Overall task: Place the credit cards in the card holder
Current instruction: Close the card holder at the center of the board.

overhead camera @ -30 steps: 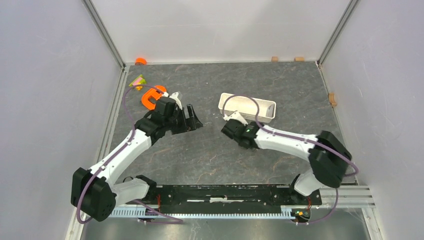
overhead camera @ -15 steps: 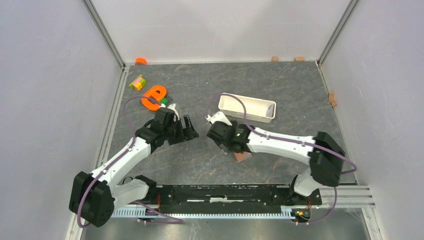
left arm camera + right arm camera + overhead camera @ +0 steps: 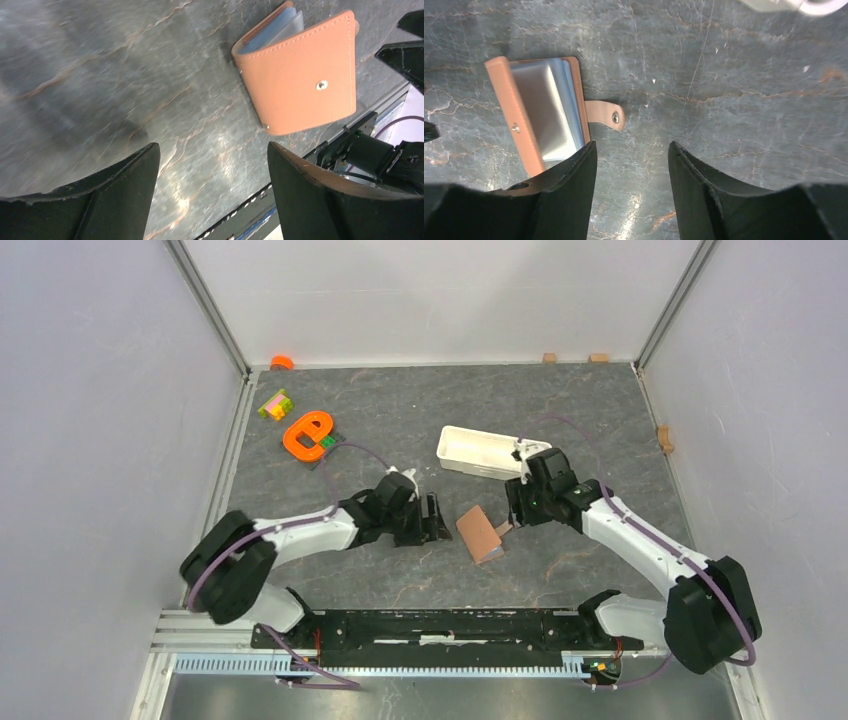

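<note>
Black and spread empty, the left end effector (image 3: 438, 523) had the brown holder (image 3: 480, 533) just ahead on the worktop (image 3: 420, 410). The right end effector (image 3: 510, 517), also spread, hung just beyond it. Cards (image 3: 546, 107) sat inside; with the flap (image 3: 604, 115) unsnapped, only closing looked left.

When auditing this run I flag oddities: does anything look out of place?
The wallet lies askew and part open on the table, pale sleeves showing, its snap strap undone and sticking out sideways.
</note>
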Robot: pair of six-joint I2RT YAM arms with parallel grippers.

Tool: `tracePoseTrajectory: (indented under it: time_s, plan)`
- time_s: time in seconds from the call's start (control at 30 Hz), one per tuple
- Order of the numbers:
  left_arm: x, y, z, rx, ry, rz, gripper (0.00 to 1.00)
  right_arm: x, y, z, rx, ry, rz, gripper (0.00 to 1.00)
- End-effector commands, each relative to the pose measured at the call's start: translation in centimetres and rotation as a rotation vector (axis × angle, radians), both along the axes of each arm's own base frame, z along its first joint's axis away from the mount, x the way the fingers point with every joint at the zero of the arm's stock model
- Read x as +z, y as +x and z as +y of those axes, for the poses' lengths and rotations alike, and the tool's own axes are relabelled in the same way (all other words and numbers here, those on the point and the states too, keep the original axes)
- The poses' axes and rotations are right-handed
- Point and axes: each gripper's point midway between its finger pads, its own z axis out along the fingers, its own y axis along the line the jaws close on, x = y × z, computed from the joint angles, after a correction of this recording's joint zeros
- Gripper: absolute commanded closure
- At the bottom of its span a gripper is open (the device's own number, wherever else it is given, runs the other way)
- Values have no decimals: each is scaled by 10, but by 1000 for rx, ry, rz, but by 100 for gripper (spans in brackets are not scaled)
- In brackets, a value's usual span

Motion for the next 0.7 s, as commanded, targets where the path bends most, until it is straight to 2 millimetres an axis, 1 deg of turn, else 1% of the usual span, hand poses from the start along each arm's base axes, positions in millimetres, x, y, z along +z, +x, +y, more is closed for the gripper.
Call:
tracePoseTrajectory:
  time_s: [0.0,0.07,0.17,0.3,0.43,0.57,0.67]
  plan:
    - [20,24,-52,5,-146,-37,15,-3,7,11,83,195,6,43]
    - [12,27,-61,-2,-156,-16,15,-8,9,9,84,238,17,47]
    - [2,32,-68,-4,-149,-1,15,-14,8,9,95,303,45,52]
    - [-10,36,-71,-8,-121,7,16,-21,8,8,90,352,65,56]
    - [-23,36,-73,-37,-70,16,23,-27,6,11,96,386,88,60]
    - [-31,32,-75,-76,-15,16,35,-32,5,11,96,396,98,66]
    - [-34,32,-75,-91,28,-4,39,-34,6,11,96,399,98,70]
